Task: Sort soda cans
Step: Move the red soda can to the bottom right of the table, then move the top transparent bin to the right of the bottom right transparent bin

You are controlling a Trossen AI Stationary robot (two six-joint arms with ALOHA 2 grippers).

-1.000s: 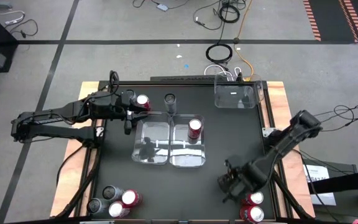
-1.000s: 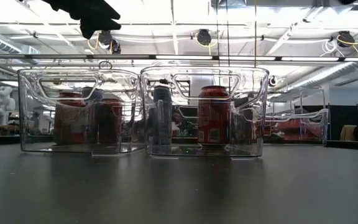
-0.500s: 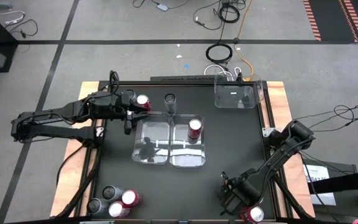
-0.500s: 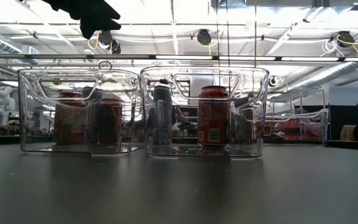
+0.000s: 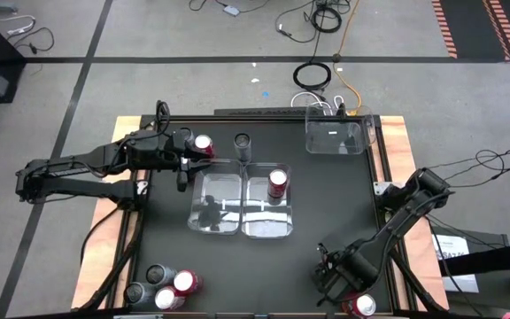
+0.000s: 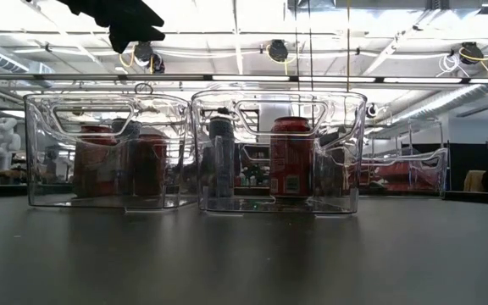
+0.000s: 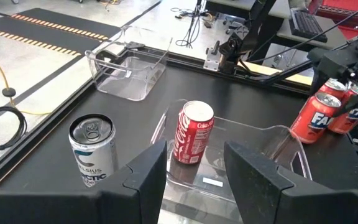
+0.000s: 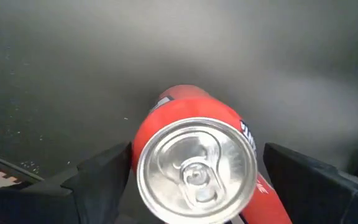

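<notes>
My right gripper (image 5: pixel 336 282) hangs over the table's near right corner. It points down and is open. In the right wrist view its fingers (image 8: pixel 104 177) stand on either side of a red can's silver top (image 8: pixel 194 167). Another red can (image 5: pixel 362 306) stands just beside it. My left gripper (image 5: pixel 187 159) waits open and raised (image 6: pixel 117 21) at the far left. A red can (image 5: pixel 204 144) stands by its fingertips. A dark can (image 5: pixel 242 142) stands on the table beyond the trays. One red can (image 5: pixel 277 182) stands in the right tray (image 5: pixel 283 226). My right gripper comes at the red can from above, with one finger on each side of the can's upper rim (image 8: pixel 143 146). The can stands upright on the table. I cannot tell whether either finger touches it.
Two clear trays sit side by side mid-table, and the left tray (image 5: pixel 193 213) holds no can. A third clear tray (image 5: pixel 335 135) sits at the far right corner. Several cans, red and dark, stand grouped at the near left corner (image 5: pixel 162 288). Bare black tabletop lies between the trays and the near edge.
My right gripper has moved toward the table's near edge and come over the red cans in the near right corner. It now covers one of them in the high view. The left arm and all cans have stayed where they were.
</notes>
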